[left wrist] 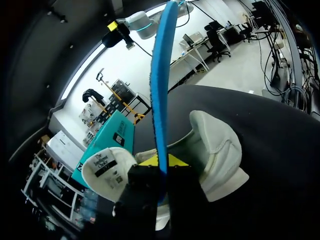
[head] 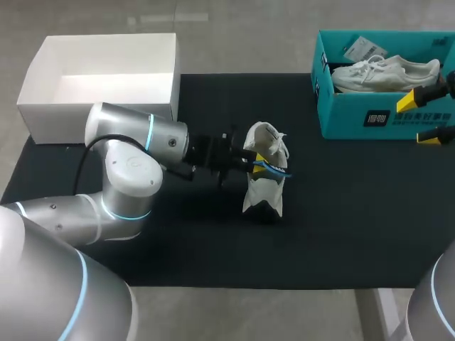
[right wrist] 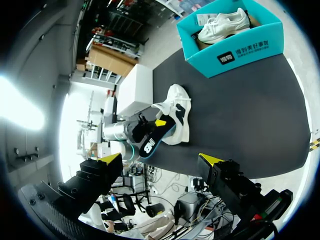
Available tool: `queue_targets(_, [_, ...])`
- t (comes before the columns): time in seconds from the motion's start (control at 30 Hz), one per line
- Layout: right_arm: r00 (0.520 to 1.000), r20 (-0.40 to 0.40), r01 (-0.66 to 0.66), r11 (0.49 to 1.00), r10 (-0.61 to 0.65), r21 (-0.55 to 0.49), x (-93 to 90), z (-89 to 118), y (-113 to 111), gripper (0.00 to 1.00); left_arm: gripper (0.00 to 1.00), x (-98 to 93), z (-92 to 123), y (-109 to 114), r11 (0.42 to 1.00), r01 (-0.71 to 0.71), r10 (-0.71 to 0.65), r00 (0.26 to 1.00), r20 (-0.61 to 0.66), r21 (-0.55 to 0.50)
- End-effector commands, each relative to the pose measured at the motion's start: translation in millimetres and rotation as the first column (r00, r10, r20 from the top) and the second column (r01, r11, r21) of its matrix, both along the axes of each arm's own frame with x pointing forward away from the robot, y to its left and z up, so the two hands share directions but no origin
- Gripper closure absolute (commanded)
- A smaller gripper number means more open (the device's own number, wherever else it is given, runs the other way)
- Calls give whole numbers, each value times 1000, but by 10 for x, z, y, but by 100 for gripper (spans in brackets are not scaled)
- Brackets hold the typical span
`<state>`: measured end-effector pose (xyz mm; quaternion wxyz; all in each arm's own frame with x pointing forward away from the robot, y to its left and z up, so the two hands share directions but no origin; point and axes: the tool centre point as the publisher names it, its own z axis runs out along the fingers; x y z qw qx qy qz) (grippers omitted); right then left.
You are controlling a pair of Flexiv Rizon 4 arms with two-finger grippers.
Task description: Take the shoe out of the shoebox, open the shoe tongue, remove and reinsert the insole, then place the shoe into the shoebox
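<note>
The thin blue foam insole [left wrist: 160,100] is pinched edgewise by the left gripper [head: 256,163] at the mouth of the white lace-up shoe [head: 263,188], mid-mat. The insole step is judged underway; feeding it heel-deep inside is called for next. Beside the teal cardboard shoebox [head: 384,117], the right gripper [head: 421,118] is held wide, empty.

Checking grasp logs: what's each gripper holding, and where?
Left gripper pinches the insole near one end, at the shoe's mouth. Right gripper holds nothing.
</note>
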<state>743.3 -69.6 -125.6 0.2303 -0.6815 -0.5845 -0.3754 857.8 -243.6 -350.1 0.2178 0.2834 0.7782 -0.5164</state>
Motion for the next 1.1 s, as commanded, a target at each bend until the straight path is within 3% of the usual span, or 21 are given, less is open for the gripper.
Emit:
queue_targets(0.03, [1000,0,2,1000,-2,-1,-5,-3,4,0,100,59,-21,-9,1000,-19,19,1000,-2,8])
queue_targets(0.2, [1000,0,2,1000,-2,-1,-5,-3,4,0,100,44,6,-17,1000,-14,14,1000,-5,4])
queue_targets(0.27, [1000,0,2,1000,-2,-1,-5,-3,4,0,76,11,34,-14,1000,-8,8,1000,-1,1])
queue_targets(0.37, [1000,0,2,1000,-2,-1,-5,-3,4,0,61,-45,90,-11,1000,6,-6,1000,4,-4])
queue_targets(0.47, [1000,0,2,1000,-2,-1,-5,-3,4,0,56,-90,152,-8,1000,18,-18,1000,9,-13])
queue_targets(0.57, [1000,0,2,1000,-2,-1,-5,-3,4,0,57,-141,217,-9,999,31,-31,999,16,-24])
queue_targets(0.73, [1000,0,2,1000,-2,-1,-5,-3,4,0,67,-219,322,-7,998,47,-46,999,25,-44])
queue_targets(0.77, [1000,0,2,1000,-2,-1,-5,-3,4,0,73,-235,337,-8,998,52,-51,998,28,-45])
queue_targets(0.83, [1000,0,2,1000,-2,-1,-5,-3,4,0,100,-259,347,-7,997,62,-61,998,32,-44])
queue_targets(1.1, [1000,0,2,1000,-2,-1,-5,-3,4,0,100,-208,208,-17,998,57,-57,998,15,8])
